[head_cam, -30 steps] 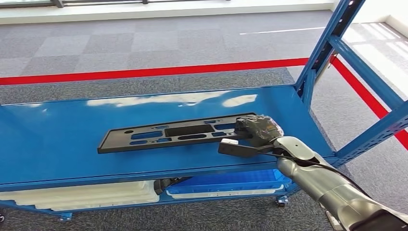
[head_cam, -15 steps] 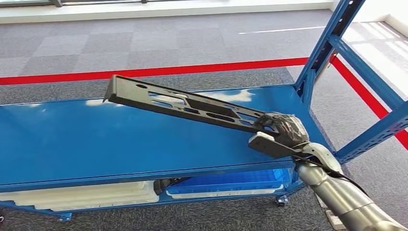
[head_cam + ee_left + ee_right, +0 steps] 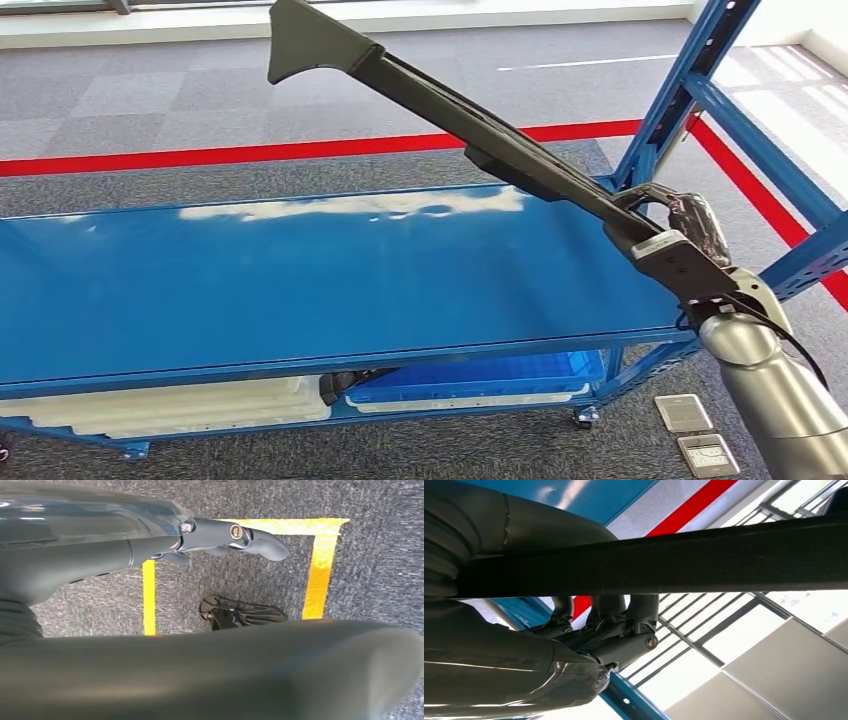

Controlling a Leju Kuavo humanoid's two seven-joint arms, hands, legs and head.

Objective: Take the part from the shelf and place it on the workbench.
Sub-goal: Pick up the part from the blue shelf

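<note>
Black plastic part (image 3: pixel 440 105), long and narrow, is up in the air in my right hand (image 3: pixel 690 235). I grip it by its near right end; from there it slants up and away to the far left, its flared tip high above the red floor line (image 3: pixel 300 150). It is clear of the blue shelf (image 3: pixel 300 280) along its whole length, touching nothing but my hand.

Right hand sits just off the shelf's right edge, beside the blue upright post (image 3: pixel 670 110). From the right wrist camera the part (image 3: pixel 674 560) runs as a dark bar straight across, with my fingers (image 3: pixel 609 610) curled around it on one side and the thumb side pressing the other. Grip is closed firmly on the bar.

Left hand (image 3: pixel 230 537) hangs low over grey carpet (image 3: pixel 380 555) with a yellow taped outline (image 3: pixel 320 570). Its fingers lie nearly straight and together, holding nothing.

Shelf top is glossy blue, with window glare along its far side. Below it, on the lower level, a white moulded piece (image 3: pixel 170 405) lies at left and a blue bin (image 3: pixel 480 380) at right. Two small floor plates (image 3: pixel 695 430) sit on the carpet near the shelf's right foot.
</note>
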